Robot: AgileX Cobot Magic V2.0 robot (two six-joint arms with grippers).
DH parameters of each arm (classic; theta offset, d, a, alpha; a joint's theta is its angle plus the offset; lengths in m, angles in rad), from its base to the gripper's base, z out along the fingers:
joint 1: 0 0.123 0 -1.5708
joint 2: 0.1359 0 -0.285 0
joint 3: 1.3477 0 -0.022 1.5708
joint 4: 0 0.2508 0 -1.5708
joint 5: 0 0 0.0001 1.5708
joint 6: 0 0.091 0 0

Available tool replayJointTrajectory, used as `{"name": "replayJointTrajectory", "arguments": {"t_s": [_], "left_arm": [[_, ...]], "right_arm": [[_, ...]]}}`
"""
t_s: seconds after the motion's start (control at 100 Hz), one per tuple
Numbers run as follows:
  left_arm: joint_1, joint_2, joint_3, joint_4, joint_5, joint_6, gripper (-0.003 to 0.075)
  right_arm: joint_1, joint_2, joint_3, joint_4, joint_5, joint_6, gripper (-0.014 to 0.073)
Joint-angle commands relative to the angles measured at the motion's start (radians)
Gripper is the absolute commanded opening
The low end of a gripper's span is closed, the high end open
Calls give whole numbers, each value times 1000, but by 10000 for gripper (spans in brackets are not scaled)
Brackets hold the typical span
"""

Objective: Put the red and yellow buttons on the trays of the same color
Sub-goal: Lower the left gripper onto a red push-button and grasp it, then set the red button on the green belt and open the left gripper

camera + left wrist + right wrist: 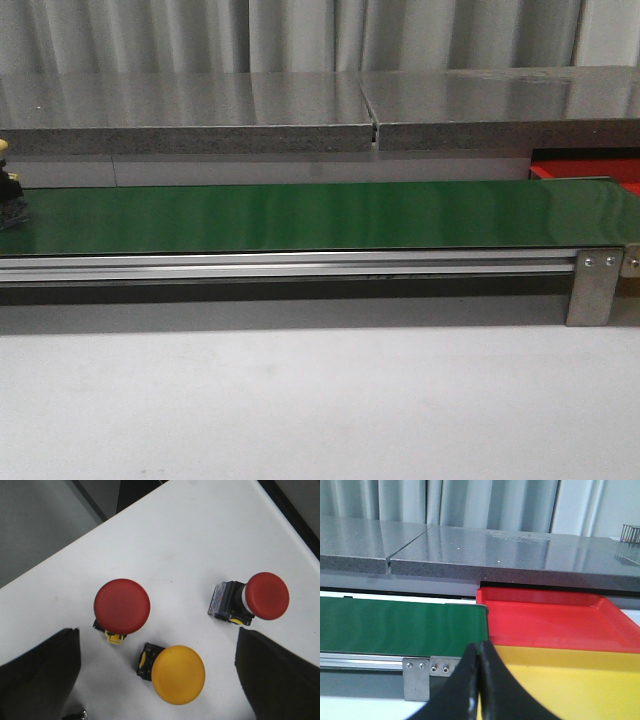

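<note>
Three buttons sit on the white surface between your left gripper (157, 680) fingers, which are spread wide: upright red button (121, 606), toppled red button (255, 598), yellow button (175, 673) nearest. Your right gripper (480, 680), pressed closed and empty, faces red tray (550, 622) and yellow tray (560, 680).

I can read no text, label, brand, number or sign anywhere in my three views; nothing here bears legible writing of any kind.
</note>
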Motion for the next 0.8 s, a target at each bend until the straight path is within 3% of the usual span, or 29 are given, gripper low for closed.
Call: {"name": "replayJointTrajectory", "arguments": {"t_s": [0.0, 0.5, 0.65, 0.79], "left_arm": [[2, -30, -55, -4, -33, -20, 618], [5, 76, -74, 22, -93, -78, 614], [5, 86, -74, 28, -115, -78, 531], [5, 86, -74, 28, -131, -78, 400]], "right_arm": [[-5, -16, -10, -8, -82, 0, -67], [-5, -16, -10, -8, -82, 0, -67], [-5, -16, -10, -8, -82, 0, -67], [-5, -16, -10, -8, -82, 0, -67]]}}
